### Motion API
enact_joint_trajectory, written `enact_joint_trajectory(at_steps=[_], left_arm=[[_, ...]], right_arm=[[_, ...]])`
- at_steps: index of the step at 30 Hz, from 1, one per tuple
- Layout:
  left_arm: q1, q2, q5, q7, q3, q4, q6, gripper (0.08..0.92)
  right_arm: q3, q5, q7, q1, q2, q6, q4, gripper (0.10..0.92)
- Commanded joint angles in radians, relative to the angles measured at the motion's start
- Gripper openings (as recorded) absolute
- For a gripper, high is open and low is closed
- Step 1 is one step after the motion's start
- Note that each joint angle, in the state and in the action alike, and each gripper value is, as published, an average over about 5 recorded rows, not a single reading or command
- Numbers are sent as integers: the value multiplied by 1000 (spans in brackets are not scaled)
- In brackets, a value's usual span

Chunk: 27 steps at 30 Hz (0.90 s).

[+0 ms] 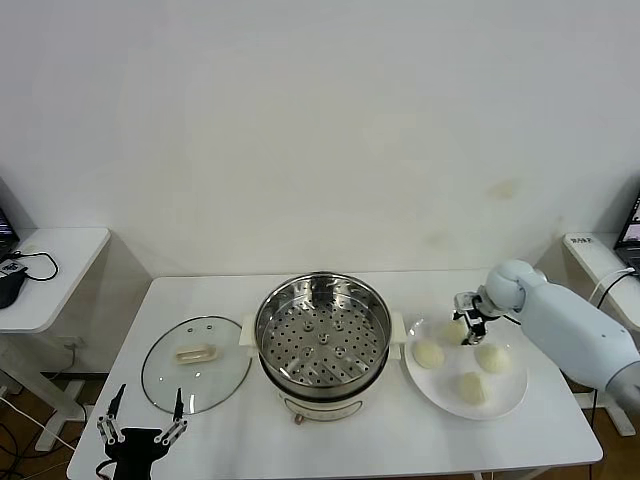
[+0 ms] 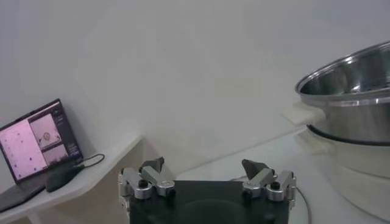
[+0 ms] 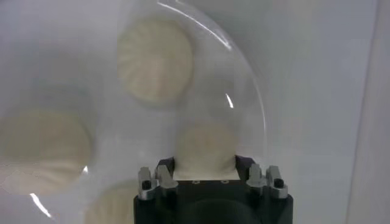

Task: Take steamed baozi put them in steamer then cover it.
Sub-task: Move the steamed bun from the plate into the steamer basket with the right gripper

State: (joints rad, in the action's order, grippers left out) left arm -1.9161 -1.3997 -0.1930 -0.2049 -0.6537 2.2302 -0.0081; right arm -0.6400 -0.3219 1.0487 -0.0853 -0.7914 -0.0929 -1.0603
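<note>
With the steamer (image 1: 322, 332) empty and the cover (image 1: 196, 363) off, the right gripper (image 1: 464, 322) has clamped the first baozi (image 3: 205, 149) on the plate (image 1: 500, 400); the left gripper (image 1: 141, 418) idles open.

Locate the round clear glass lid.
In the head view, the round clear glass lid lies flat on the white table, left of the shiny stainless-steel steamer.

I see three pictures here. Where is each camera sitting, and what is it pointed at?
Head view: from the robot's head, looking down at the table with steamer, cover and plate; both arms show.
Left wrist view: behind the open left gripper, above the table's front left corner, facing the wall, with the steamer at the right edge.
Right wrist view: above the plate, right gripper shut on a baozi.
Shared: head and right wrist views both show the baozi on the plate.
</note>
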Motion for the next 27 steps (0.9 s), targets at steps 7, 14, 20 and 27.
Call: enact_joint_trajectory(at_steps=[7, 14, 20, 27], left_arm=[[6, 13, 2, 2, 10, 5, 2, 823], [11, 29, 13, 5, 10, 14, 3, 823], [23, 42, 26, 10, 1, 11, 6, 823], [27, 49, 30, 13, -10, 8, 7, 823]], right_arm=[[-206, 285, 25, 345, 159, -57, -251, 635], [-374, 439, 6, 612, 113, -77, -311, 641], [-470, 546, -52, 737, -20, -82, -347, 645], [-578, 622, -135, 763, -147, -25, -438, 645]])
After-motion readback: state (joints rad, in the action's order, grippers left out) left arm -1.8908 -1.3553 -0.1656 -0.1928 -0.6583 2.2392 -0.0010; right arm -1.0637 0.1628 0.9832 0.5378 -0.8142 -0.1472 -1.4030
